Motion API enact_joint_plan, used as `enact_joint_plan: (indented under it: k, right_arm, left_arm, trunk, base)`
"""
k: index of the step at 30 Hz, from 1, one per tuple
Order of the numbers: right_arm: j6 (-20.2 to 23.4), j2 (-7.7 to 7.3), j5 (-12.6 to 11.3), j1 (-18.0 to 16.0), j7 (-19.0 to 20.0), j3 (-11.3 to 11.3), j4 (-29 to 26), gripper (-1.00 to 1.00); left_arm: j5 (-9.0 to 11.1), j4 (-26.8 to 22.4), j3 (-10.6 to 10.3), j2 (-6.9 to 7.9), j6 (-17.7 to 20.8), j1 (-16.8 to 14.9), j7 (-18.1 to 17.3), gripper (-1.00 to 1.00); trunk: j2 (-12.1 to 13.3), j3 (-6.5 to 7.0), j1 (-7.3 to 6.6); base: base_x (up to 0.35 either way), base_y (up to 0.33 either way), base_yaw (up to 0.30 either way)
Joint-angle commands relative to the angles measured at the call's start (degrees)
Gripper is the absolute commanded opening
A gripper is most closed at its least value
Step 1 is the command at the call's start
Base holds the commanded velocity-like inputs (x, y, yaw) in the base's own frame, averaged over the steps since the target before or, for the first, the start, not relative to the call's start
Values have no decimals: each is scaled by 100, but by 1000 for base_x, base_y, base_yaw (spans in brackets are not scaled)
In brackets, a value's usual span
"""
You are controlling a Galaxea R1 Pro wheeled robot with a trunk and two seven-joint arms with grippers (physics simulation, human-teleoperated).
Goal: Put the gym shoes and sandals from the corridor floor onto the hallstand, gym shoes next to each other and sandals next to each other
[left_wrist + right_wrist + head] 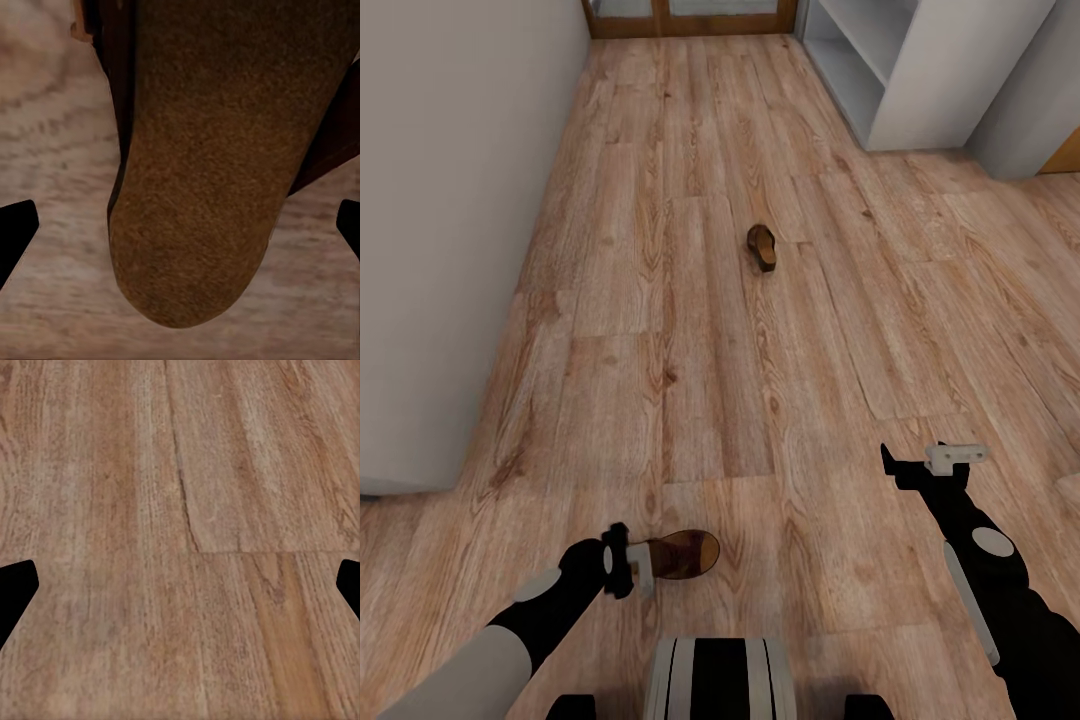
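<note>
- Two sandals in our head view: one sandal (762, 247) lies alone on the corridor floor (660, 330) mid-corridor, well ahead of us; the near sandal (680, 554) sits low in the view, right at the left gripper (643, 566).
- Left gripper: pale fingers at the near sandal's heel end in the head view. We cannot tell from there whether they clamp it or only touch it.
- Left wrist view: near sandal (202, 172) is very close to the camera, with its tan footbed rounded end between the two dark fingertips (15, 232), which sit at the frame's edges. Fingers look spread wide, clear gaps of floor on both sides of the sandal, so we read the jaws as wide and not closed on it.
- Whether the near sandal rests on the floor or is lifted off it: cannot tell.
- Right gripper (950, 458): held out over bare planks on our right side, well apart from both sandals. Right wrist view has dark fingertips (15, 589) at both frame edges with only floor (180, 540) between them, so wide and carrying nothing.
- Hallstand (920, 70): light-grey open-fronted unit at the far right of the corridor; visible shelves are bare.
- Grey wall (450, 220) runs along our left; a wood-framed door (690, 15) closes the far end.
</note>
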Motion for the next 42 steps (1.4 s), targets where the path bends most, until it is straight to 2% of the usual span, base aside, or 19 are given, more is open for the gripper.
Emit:
enact_joint_plan:
  k: [1, 9, 14, 21, 42]
  right_arm:
    - [33, -1, 0, -1, 10, -3, -9, 100]
    - [33, -1, 4, -1, 10, -3, -9, 100]
    - [33, -1, 4, -1, 10, -3, -10, 100]
    - [36, -1, 1, -1, 10, -4, -15, 100]
    - [41, -1, 7, -1, 10, -11, -17, 100]
  left_arm:
    - [-51, -27, -21, 5, 41, -2, -29, 100]
    - [-128, -242, -30, 11, 276, -2, -29, 100]
    - [-132, -263, -21, 10, 288, -2, -29, 100]
    - [-132, -266, -18, 5, 289, -2, -28, 100]
    - [-132, -268, -44, 4, 299, -2, -27, 100]
  trunk:
    - [-1, -4, -1]
    - [-1, -4, -1]
    - [-1, -4, -1]
    - [-11, -159, 17]
    - [-11, -194, 17]
  base:
    - [0, 0, 0]
    - [0, 0, 0]
    - [0, 0, 0]
    - [0, 0, 0]
    - [0, 0, 0]
